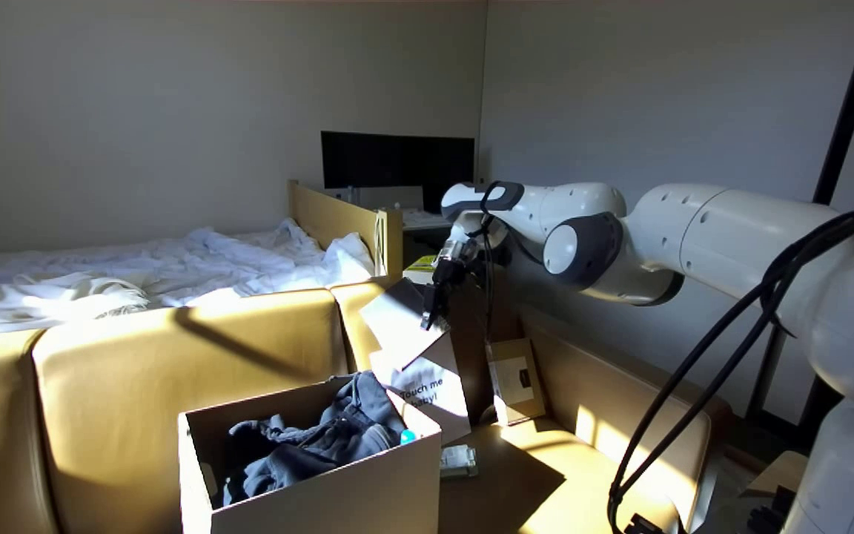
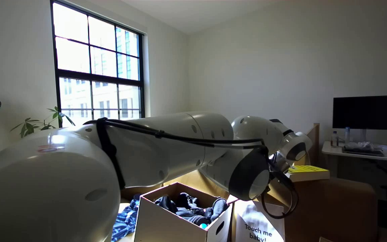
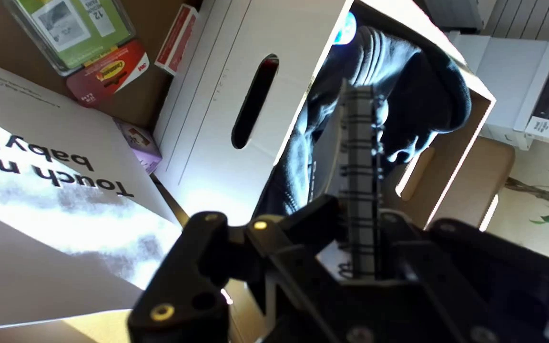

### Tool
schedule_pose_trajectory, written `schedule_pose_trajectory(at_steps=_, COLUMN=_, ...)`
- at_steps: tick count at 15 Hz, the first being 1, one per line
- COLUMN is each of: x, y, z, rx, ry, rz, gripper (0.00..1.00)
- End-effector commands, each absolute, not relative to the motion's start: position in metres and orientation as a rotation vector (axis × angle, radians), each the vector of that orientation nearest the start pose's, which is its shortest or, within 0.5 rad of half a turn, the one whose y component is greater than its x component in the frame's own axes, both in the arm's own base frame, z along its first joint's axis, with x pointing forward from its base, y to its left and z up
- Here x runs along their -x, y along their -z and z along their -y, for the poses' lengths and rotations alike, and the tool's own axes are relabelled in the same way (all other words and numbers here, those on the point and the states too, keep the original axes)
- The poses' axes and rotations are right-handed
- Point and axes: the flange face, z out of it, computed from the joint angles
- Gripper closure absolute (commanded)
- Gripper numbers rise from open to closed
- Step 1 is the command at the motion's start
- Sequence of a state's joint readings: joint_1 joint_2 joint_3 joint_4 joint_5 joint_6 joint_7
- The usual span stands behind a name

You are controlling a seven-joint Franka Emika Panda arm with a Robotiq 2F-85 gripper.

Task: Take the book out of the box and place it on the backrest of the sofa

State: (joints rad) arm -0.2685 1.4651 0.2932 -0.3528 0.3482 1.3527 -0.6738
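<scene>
book (image 3: 363, 181) | wrist view: spiral binding (image 3: 361, 128), fingers (image 3: 320, 216) clamped on it | in an exterior view: pale face (image 1: 391, 317)

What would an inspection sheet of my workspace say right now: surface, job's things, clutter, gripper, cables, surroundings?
Surface: tan leather-look sofa, crossed by hard sunlight and shadow.
Job's things: white spiral notebook with black rings, out of the open white cardboard box; contact with the padded backrest cannot be told.
Clutter: dark clothing in the box; white panel printed "Touch me baby!" beside it; green-and-red package.
Gripper: black two-fingered gripper, closed on the notebook's spiral edge.
Cables: black cables along the white arm, partly hanging loose.
Surroundings: white-sheeted bed, wide black monitor, black-framed window.
</scene>
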Motion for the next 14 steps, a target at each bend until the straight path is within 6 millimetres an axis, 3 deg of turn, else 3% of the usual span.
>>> schedule_pose_trajectory(at_steps=1, x=-0.755, y=-0.158, z=0.107, rx=2.274, ry=-0.032, rz=0.558, gripper=0.97)
schedule_pose_trajectory(at_steps=7, x=-0.782, y=-0.159, z=0.116, rx=2.444, ry=0.216, rz=0.654, gripper=0.97)
schedule_pose_trajectory(at_steps=14, x=-0.787, y=-0.168, z=0.102, rx=2.469, ry=0.231, rz=0.846, gripper=0.97)
